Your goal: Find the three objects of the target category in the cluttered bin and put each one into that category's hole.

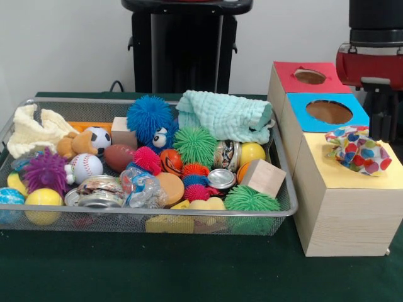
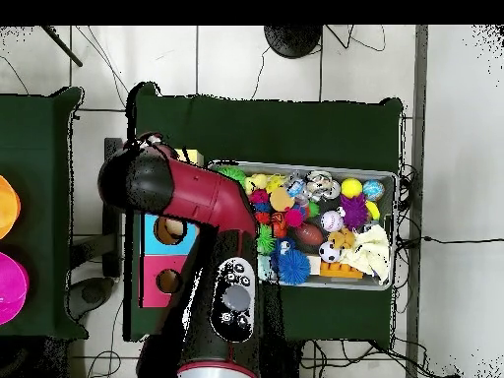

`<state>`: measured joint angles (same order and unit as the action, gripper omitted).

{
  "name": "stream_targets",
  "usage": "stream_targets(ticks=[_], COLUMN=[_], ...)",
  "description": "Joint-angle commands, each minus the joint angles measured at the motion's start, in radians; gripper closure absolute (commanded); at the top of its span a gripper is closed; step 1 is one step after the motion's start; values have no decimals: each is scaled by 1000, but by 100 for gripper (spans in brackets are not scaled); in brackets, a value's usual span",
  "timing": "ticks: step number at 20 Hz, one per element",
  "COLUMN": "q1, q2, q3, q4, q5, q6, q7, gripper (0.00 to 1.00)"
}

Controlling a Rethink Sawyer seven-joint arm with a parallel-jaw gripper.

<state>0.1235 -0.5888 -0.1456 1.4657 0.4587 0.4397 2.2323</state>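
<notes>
Red and black, the arm point(image 1: 371, 66) is cut off at the top right edge in the front view. In the overhead view its bulk point(image 2: 197, 197) lies across the boxes. The front view shows the gripper itself, and it is clenched.

Beside the arm stand three wooden boxes in a row. The red-topped box point(image 1: 296, 85) and the blue-topped box point(image 1: 359, 119) each show an open round hole. On the yellow-topped box point(image 1: 352, 179) lies a crumpled spotted cloth point(image 1: 357, 150), and no hole shows there.

The wire bin point(image 1: 286, 207) is just beside the boxes. It holds a mint cloth point(image 1: 223, 116) at the back and a cream cloth point(image 1: 34, 129) at the far end. Balls and cans half bury each other.
</notes>
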Motion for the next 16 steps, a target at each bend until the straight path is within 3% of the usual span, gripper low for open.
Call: stream_targets(ticks=[1,4,7,12,16], q1=[26,45,34,33,34], q2=[78,85,91,103,133], q3=[-10,-56,-45,-32,-3], q4=[16,-19,-39,-33,1], q5=[-70,-101,-118,-125,-121], q6=[120,184,212,186,111], q7=[119,121,93,107,122], gripper=[100,100,100,100,100])
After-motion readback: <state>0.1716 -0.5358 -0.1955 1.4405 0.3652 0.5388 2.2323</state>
